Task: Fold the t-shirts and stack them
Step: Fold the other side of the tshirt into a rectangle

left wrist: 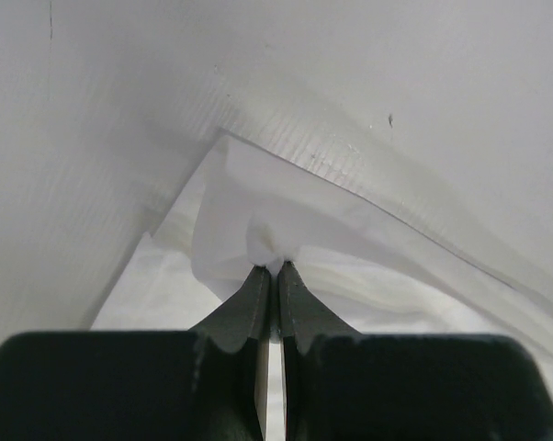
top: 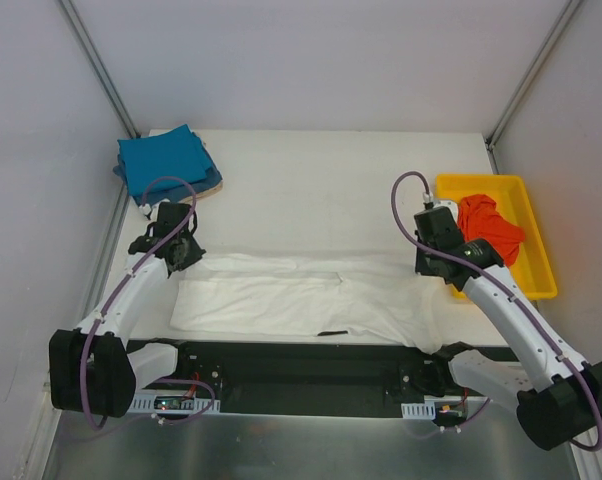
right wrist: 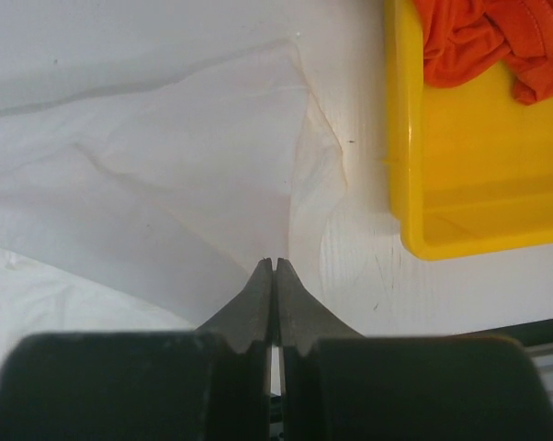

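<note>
White t-shirt (top: 281, 300) spread across near side of table (top: 311, 190). Left end effector (left wrist: 276, 266) clamped on a far-edge corner, right end effector closed and empty above the cloth. Teal stack (top: 166, 162) far-left.

One white t-shirt (top: 281, 295), one orange-red t-shirt (top: 489, 225), one yellow tray (top: 537, 268), one teal-blue stack (top: 163, 160) (layers uncountable).

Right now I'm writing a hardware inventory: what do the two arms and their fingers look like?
The left arm and right arm have white links, black joints and black bases, each trailed by a looping purple cable. The fingers are dark, flat and taper to points.
</note>
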Controlling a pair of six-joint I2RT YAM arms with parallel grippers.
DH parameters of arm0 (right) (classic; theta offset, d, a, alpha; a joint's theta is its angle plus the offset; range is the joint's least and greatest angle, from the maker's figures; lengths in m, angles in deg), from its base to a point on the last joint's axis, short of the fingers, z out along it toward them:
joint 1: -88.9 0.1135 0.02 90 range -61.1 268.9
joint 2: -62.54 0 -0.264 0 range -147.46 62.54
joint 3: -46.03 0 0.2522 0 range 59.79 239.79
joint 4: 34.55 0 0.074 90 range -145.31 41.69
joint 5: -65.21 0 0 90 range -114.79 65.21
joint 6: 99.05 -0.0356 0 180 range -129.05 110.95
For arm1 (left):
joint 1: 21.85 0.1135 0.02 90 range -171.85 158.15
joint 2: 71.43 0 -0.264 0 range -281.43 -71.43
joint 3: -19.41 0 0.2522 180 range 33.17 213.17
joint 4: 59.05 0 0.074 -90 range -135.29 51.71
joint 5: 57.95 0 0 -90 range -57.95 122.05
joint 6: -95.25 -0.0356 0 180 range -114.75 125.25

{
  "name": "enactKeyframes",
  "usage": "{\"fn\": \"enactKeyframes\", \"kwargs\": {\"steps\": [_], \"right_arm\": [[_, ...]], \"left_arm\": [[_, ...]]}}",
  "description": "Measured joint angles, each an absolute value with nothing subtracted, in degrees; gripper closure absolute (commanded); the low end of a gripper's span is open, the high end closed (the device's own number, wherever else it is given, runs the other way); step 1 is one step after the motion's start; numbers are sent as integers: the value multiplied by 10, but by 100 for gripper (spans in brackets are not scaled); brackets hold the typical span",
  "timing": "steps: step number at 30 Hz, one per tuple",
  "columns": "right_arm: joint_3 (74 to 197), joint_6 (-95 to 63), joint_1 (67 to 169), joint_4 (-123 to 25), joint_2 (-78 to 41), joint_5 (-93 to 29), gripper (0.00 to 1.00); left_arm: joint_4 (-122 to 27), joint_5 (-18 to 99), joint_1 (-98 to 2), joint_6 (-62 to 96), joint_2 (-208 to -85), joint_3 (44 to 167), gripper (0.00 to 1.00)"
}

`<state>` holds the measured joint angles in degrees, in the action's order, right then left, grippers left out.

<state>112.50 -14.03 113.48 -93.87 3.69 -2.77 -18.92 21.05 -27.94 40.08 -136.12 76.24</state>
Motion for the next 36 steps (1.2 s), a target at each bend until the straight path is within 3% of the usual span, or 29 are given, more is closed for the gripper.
{"fn": "enactKeyframes", "kwargs": {"steps": [13, 14, 15, 17, 20, 21, 22, 24, 26, 31, 36], "right_arm": [[1053, -198, 1135, -985, 77, -92, 93], [1050, -203, 1135, -989, 74, -93, 90], [1048, -209, 1135, -993, 69, -93, 82], [1046, -226, 1135, -1003, 60, -93, 75], [1036, -255, 1137, -1023, 49, -94, 63], [1030, -263, 1139, -1031, 47, -96, 46], [1025, -267, 1140, -1038, 47, -100, 33], [1017, -277, 1143, -1057, 51, -111, 10], [1015, -278, 1144, -1067, 64, -122, 1], [1029, -267, 1144, -1058, 94, -142, 3], [1075, -236, 1144, -965, 27, -229, 3]], "left_arm": [[-189, 219, -279, 442, -1307, 691, 99], [-189, 220, -279, 447, -1305, 687, 88], [-189, 220, -279, 454, -1301, 680, 85], [-182, 220, -279, 470, -1293, 667, 82], [-160, 215, -279, 489, -1279, 658, 45], [-149, 211, -279, 497, -1271, 658, 18], [-139, 206, -279, 505, -1262, 658, 2], [-113, 195, -279, 523, -1235, 659, 1], [-89, 188, -279, 539, -1202, 664, 1], [-69, 200, -280, 547, -1144, 698, 1], [-116, 273, -309, 534, -1186, 720, 1]]}}
